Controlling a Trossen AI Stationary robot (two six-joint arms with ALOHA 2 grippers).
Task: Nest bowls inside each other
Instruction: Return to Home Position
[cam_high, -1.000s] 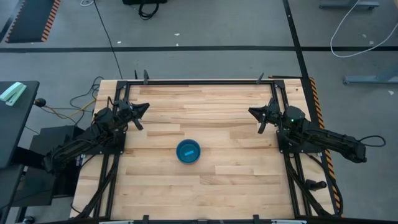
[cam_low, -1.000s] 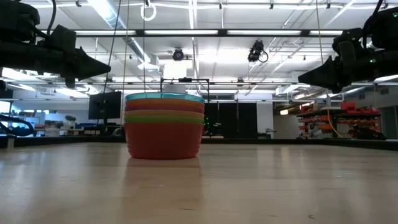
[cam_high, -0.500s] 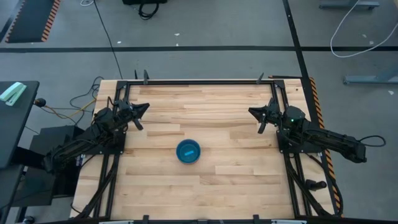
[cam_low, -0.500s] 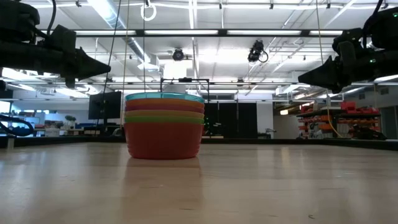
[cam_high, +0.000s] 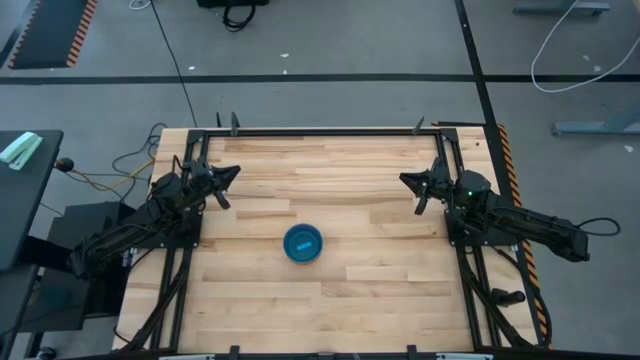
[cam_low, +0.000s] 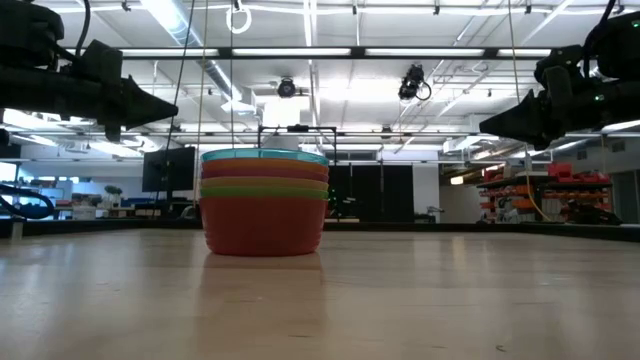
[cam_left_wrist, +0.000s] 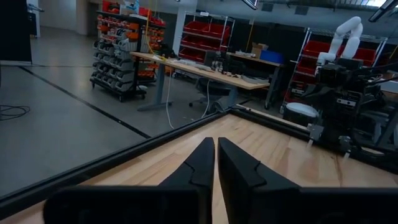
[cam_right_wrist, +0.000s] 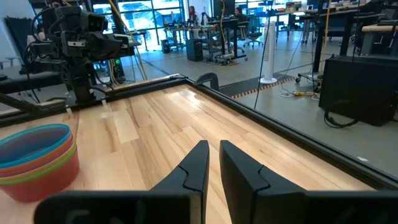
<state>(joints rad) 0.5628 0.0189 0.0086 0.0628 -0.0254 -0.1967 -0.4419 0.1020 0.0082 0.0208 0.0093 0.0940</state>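
All the bowls (cam_high: 303, 243) are in one nested stack about mid-table (cam_high: 340, 300), just a touch toward the left edge. From overhead you really only see the bright blue bowl (cam_high: 303, 244), since it's the top one. The table-level camera shows the layers better: blue rim on top, an orange band under it, then a green band, and the outermost bowl at the bottom looks orange-red. Those are the only colours I can pick out from the side. The stack sits flat on the wood and upright, no lean that I can see.

Both arms are well apart from the stack, and nothing is touching it.

- The left gripper (cam_high: 232, 172) is by the table's left edge, up off the surface and pointing in across the table. Its wrist cam shows the fingers (cam_left_wrist: 202, 163) pressed together with just a hairline between them and nothing held.
- The right gripper (cam_high: 406, 180) mirrors it by the right edge, also raised and pointing inward. Its fingers (cam_right_wrist: 196, 165) are drawn together too, with a slightly wider slit than the left, and they're empty. The stack shows off to one side in that wrist view.

Each wrist cam also catches the other arm across the table.
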